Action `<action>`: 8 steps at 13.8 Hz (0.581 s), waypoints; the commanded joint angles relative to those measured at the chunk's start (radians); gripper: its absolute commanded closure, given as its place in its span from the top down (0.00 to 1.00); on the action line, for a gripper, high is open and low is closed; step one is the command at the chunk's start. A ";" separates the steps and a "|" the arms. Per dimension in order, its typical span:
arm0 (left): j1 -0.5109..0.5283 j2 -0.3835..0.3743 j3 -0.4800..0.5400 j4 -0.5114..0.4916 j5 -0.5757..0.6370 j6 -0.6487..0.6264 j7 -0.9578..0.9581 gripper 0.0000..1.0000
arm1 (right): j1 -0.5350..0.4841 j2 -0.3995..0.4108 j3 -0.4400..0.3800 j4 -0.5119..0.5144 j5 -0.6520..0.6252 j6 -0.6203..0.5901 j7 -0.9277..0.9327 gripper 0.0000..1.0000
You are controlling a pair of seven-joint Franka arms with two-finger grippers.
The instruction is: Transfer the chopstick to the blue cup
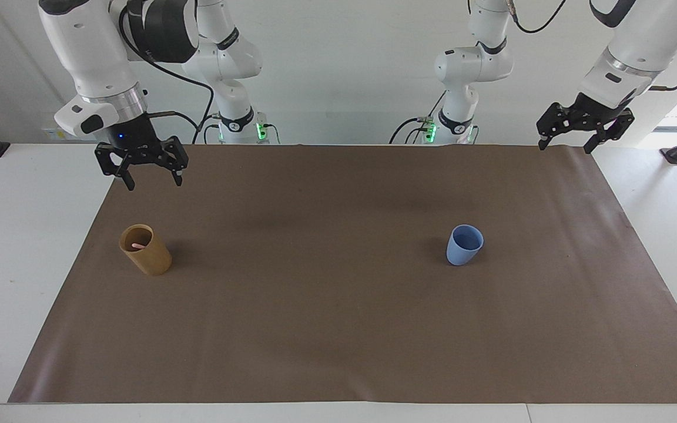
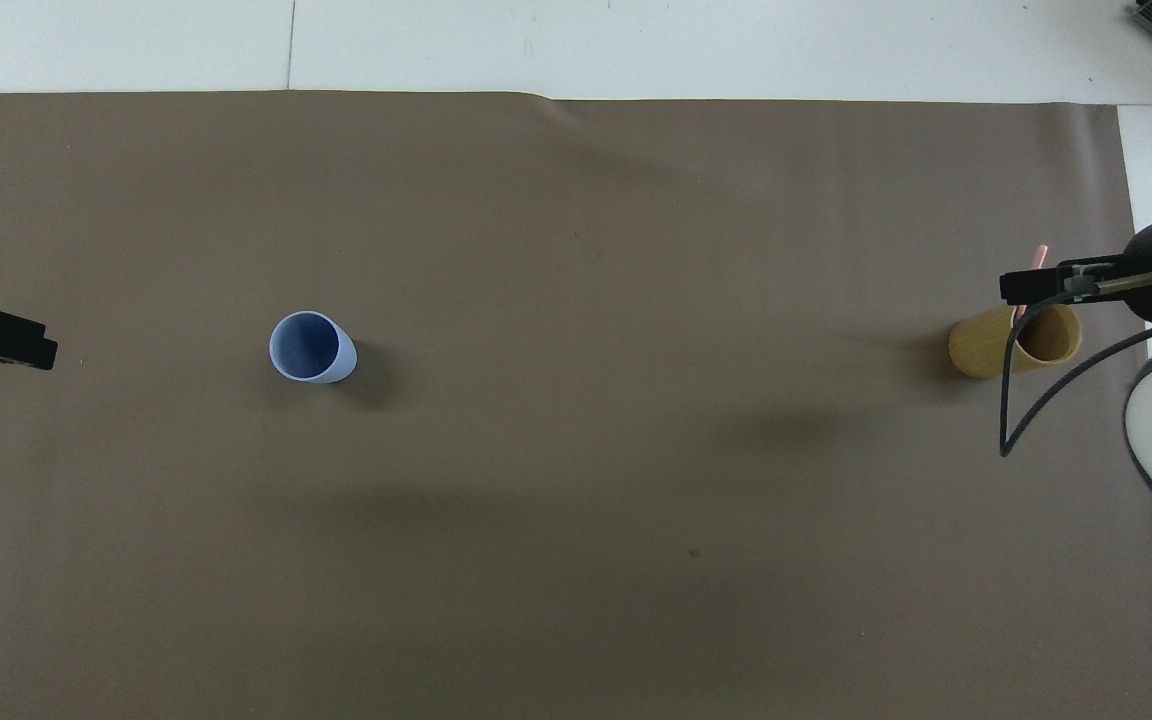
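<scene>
1. Two cups are standing on the brown mat (image 1: 338, 329), well apart: the tan cup (image 1: 146, 250) toward the right arm's end of the table and the blue cup (image 1: 465, 245) toward the left arm's end.
2. The chopstick (image 2: 1037, 262) is sitting in the tan cup, leaning so that its pink upper end is sticking out past the rim; in the facing view only its tip is showing inside the cup's mouth.
3. The blue cup is standing upright with its mouth open upward, and nothing appears to be lying inside it, though the bottom is shadowed.
4. The right gripper (image 1: 149, 179) is hanging in the air with its fingers spread apart, over the mat's edge near the tan cup and touching nothing.
5. The left gripper (image 1: 567, 143) is waiting with its fingers spread over the middle of the mat's side at its own end, holding nothing.
</scene>
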 commanded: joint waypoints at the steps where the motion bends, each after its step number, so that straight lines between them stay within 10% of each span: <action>1: 0.004 -0.008 0.000 0.000 -0.006 -0.016 -0.007 1.00 | -0.026 0.047 0.007 -0.056 -0.020 0.104 -0.021 1.00; 8: 0.004 -0.008 -0.001 0.000 -0.006 -0.014 -0.007 1.00 | -0.048 0.119 0.007 -0.076 -0.020 0.325 -0.133 1.00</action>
